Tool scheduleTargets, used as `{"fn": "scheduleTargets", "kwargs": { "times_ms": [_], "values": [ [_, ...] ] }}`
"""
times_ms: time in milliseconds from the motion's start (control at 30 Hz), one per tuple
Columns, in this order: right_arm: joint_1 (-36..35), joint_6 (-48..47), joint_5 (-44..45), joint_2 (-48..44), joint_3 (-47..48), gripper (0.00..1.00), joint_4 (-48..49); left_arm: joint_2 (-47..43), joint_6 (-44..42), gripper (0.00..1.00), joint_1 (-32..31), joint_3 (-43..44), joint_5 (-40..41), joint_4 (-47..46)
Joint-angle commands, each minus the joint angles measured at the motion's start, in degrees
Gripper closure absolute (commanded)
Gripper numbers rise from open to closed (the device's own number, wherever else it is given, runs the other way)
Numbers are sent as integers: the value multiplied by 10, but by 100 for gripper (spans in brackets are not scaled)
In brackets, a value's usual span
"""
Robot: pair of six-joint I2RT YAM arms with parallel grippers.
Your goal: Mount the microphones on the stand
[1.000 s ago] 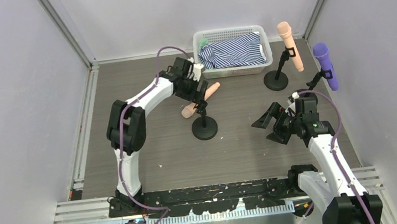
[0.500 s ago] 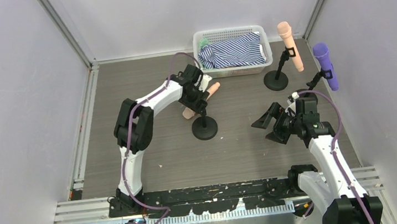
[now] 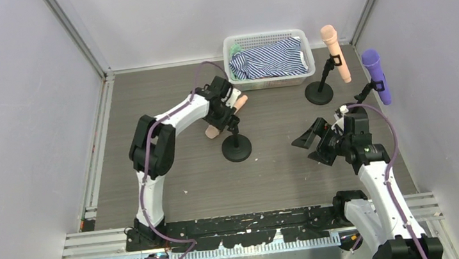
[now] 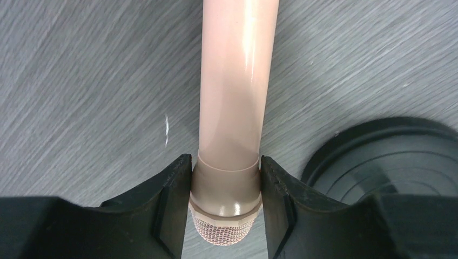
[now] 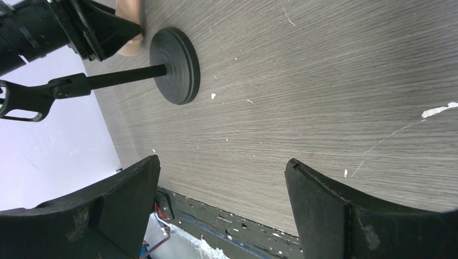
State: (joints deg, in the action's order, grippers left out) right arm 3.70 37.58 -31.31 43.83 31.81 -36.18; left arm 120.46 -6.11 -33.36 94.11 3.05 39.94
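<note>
A: Gripping the peach microphone (image 4: 235, 81) by the collar just under its mesh head, with the left gripper (image 4: 224, 164) drawn in narrow and both fingers (image 4: 172, 197) touching it. Firm enough?

B: Seems so, though close to one end, so likely to swing. Worth lifting slowly and bringing the handle level with the clip (image 5: 22, 102), seen open and unfilled from the right wrist.

A: Where to aim?

B: At the top of the middle stand (image 3: 237, 146), just beside the handle in the top view. Better to line the tapering handle up with the clip mouth first, then press straight in, not at a slant.

A: Any risk of tipping that stand?

B: Probably, given the thin rod and the small round base (image 4: 378, 156) right next to the gripper. Push gently. Could brace it with the right gripper (image 5: 221, 164), hanging wide open over the table (image 3: 173, 167) with nothing in it, apart from the stand.

A: Anything else nearby?

B: Behind, a white basket (image 3: 262, 35) holding a striped cloth (image 3: 271, 59), near the handle's tail, so avoid sweeping backward. Off to the right, a second peach microphone (image 3: 335, 53) and a purple microphone (image 3: 376, 75), each already clipped at a tilt on the far stands (image 3: 319, 93) and out of the way.
</note>
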Motion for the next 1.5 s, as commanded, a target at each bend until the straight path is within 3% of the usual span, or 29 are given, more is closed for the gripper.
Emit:
{"fn": "scheduleTargets", "kwargs": {
  "times_ms": [0, 267, 433, 533, 633, 767, 933, 1033, 1233, 1467],
  "values": [
    [-3, 12, 4, -34, 7, 9, 35, -72, 10, 84, 16, -22, 31, 23],
    [-3, 59, 20, -105, 11, 9, 100, -260, 56, 99, 66, -105, 38, 26],
    [-10, 40, 50, -108, 65, 9, 112, -391, 87, 100, 75, -149, 26, 45],
    [-53, 12, 85, -88, 117, 9, 117, -461, 101, 100, 75, -153, 6, 67],
    [-145, -32, 155, -52, 184, 9, 115, -524, 115, 100, 75, -151, -45, 83],
    [-304, -131, 257, 7, 275, 9, 115, -572, 123, 100, 75, -135, -137, 109],
    [-438, -287, 278, 67, 349, 10, 127, -584, 127, 100, 74, -108, -247, 156],
    [-481, -377, 255, 80, 342, 7, 159, -582, 130, 100, 65, -105, -291, 167],
    [-548, -600, 228, 58, 284, 5, 245, -566, 136, 100, 3, -94, -290, 177],
    [-625, -796, 281, 97, 332, 4, 152, -538, 141, 100, -29, -78, -319, 182]
  ]
}}
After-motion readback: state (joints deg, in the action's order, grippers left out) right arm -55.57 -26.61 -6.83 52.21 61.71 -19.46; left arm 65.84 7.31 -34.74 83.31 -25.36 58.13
